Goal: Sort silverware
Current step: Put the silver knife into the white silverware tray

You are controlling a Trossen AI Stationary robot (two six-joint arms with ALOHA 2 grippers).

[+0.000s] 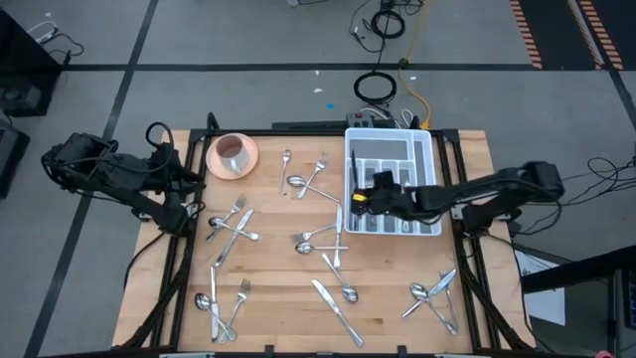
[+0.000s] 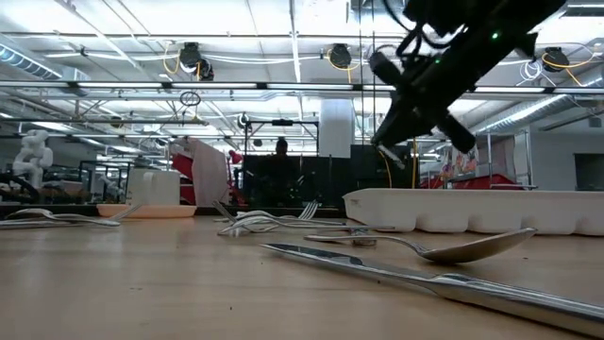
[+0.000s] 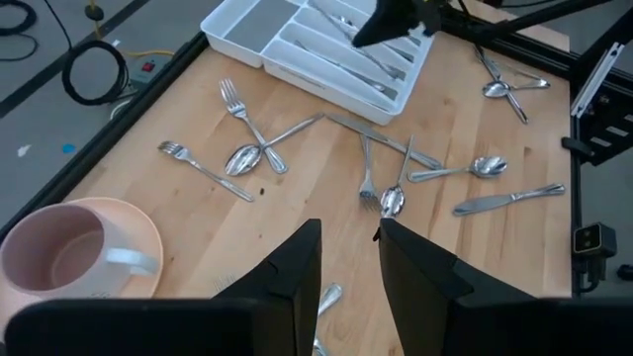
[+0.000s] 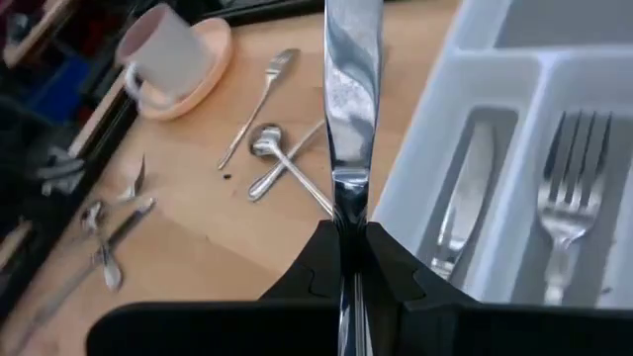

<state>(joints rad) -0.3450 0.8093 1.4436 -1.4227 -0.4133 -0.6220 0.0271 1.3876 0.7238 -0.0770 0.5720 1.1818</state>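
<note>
Right wrist view: my right gripper (image 4: 348, 247) is clamped on a knife (image 4: 351, 99), blade standing out ahead of the fingers by the tray's left wall.
Held piece: thin, stiff, polished steel; I judge it light and slippery, apt to pivot between the pads if I swing fast.
Grip point: I hold it on the handle just behind the blade; that reads as a sound place, flat faces against the pads.
Tray (image 1: 417, 149): white moulded plastic, long parallel slots, at the table's far right corner; a fork (image 4: 572, 188) and another knife lie in neighbouring slots.
Right gripper, high view (image 1: 360, 202): above the tray's left near part.
Loose silverware (image 1: 231, 227): forks, spoons and knives scattered in crossed heaps over the left side, centre, near edge and near right corner of the table (image 1: 278, 298); crossed pieces will likely drag one another when lifted.
Table: pale wood planks, matt.
Bowl (image 1: 234, 154): pink, holding a cup, at the far left corner.
Left gripper (image 3: 348, 259): waiting off the left edge near the bowl, fingers apart, holding nothing.
</note>
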